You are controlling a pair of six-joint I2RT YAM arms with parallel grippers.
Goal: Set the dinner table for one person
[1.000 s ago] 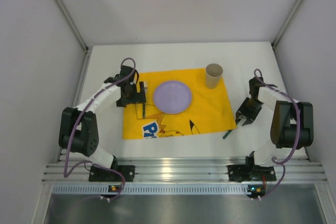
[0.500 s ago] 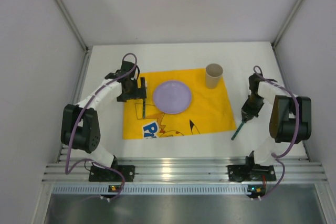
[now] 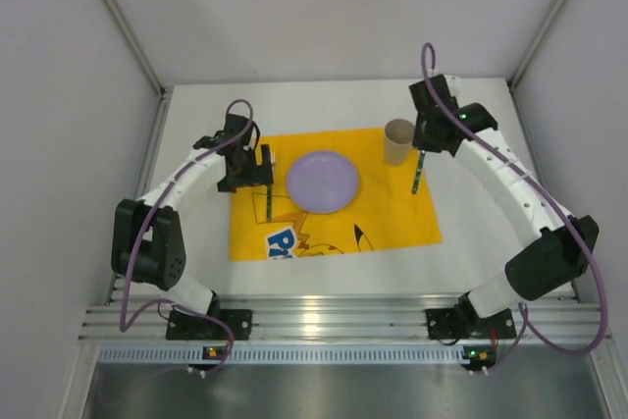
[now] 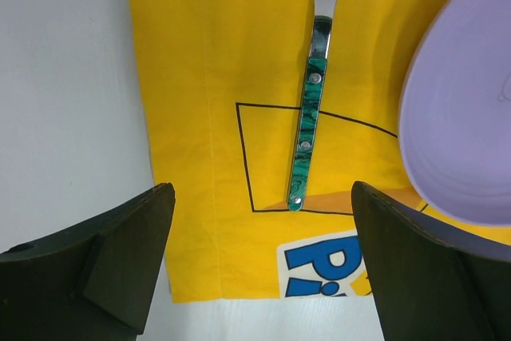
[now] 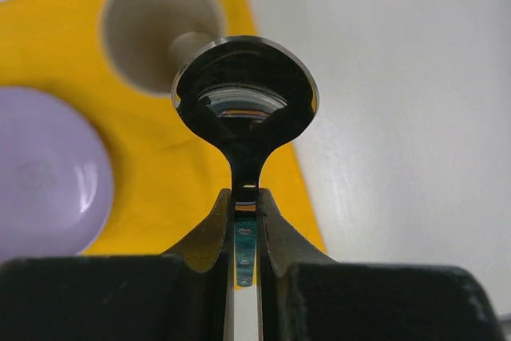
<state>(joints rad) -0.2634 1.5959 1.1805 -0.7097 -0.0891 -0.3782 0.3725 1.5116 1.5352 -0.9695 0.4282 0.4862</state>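
Two black-and-white arms stand on the ribbed silver aluminium rail (image 3: 334,321) at the near edge of the dinner table (image 3: 324,280), a flat matte white tabletop that fills the floor of the enclosure as far as the back wall. At its centre lies a yellow rectangular cloth mat (image 3: 392,213) with a cartoon print, blue letters showing at its near left.

On the left part of the mat a steel fork with a mottled green handle (image 4: 307,117) lies flat, running near to far, just left of the plate and apart from it. The left gripper (image 4: 260,197) hovers over it. Its black fingers (image 4: 128,245) are spread wide to either side of the handle and touch nothing.

Right of the fork, a round lilac plate (image 3: 322,182) sits on the middle of the mat.

Farther right, over the mat's right edge, the right gripper (image 5: 245,201) is clamped on a shiny steel spoon (image 5: 245,97), pinching its neck just below the bowl, with a strip of green handle showing between the fingers. The spoon does not touch the cloth.

Just left of the spoon, at the mat's far right corner, a beige paper cup (image 3: 399,141) stands upright, mouth open.
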